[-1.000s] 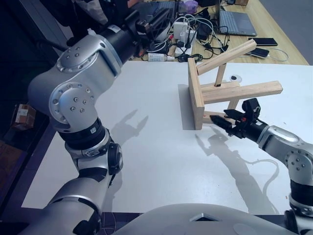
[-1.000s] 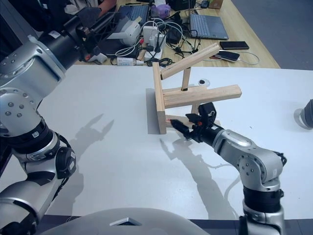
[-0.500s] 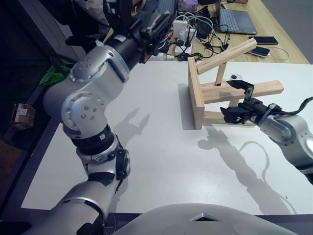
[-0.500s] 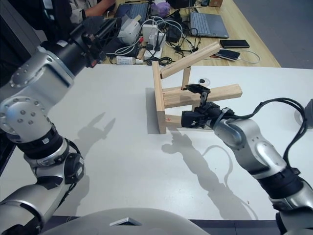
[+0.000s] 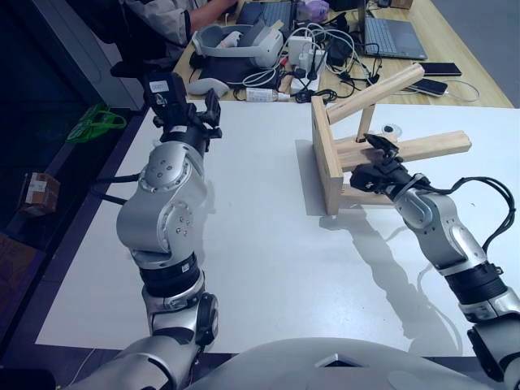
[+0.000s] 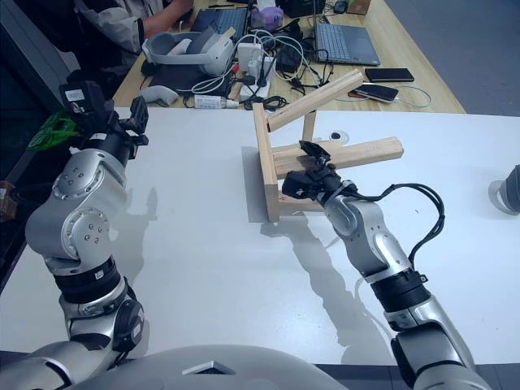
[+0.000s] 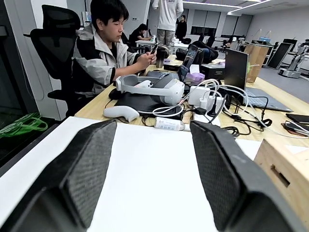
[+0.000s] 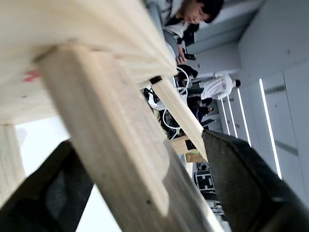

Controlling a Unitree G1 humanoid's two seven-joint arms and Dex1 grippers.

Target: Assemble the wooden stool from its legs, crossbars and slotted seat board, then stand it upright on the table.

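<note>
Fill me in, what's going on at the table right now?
The wooden stool lies on its side on the white table, its seat board on edge and its legs pointing toward the robot's right. The right gripper is in among the legs close to the seat board, its fingers open on either side of one wooden bar. The left gripper is held up over the table's left side, open and empty. The stool is not yet upright.

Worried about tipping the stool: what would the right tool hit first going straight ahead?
Probably the seat board, just ahead; a leg lies between its open fingers. Depth is unclear.
</note>
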